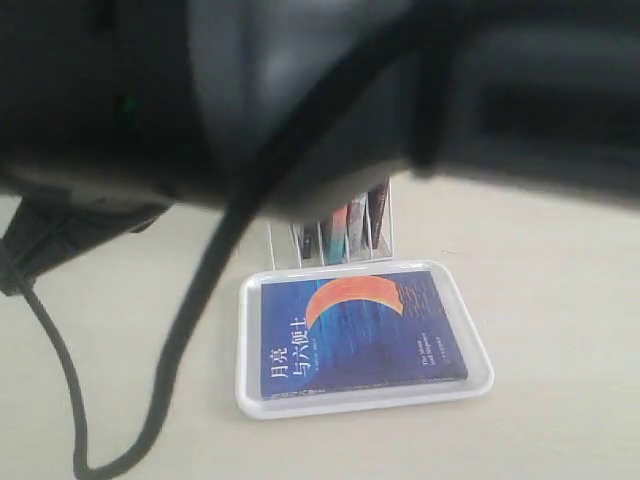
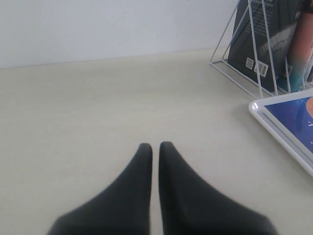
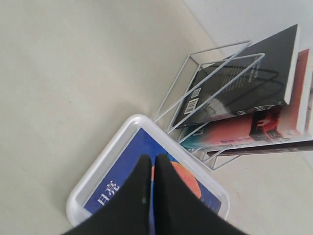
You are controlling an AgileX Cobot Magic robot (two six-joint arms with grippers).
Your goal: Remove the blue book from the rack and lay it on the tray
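Note:
The blue book (image 1: 365, 335) lies flat, cover up, inside the white tray (image 1: 250, 385), orange crescent and white title showing. Directly behind the tray stands the white wire rack (image 1: 388, 215), partly hidden by a blurred dark arm. In the right wrist view my right gripper (image 3: 153, 159) is shut and empty, hovering above the blue book (image 3: 122, 174) in the tray (image 3: 85, 188), with the rack (image 3: 195, 85) beyond. My left gripper (image 2: 155, 145) is shut on nothing over bare table, off to the side of the tray (image 2: 274, 125) and the rack (image 2: 242, 78).
The rack holds a black-covered book (image 3: 244, 83) and a red-and-teal one (image 3: 254, 129); their spines (image 1: 350, 225) show in the exterior view. A blurred dark arm and cable (image 1: 190, 300) fill the top and left of the exterior view.

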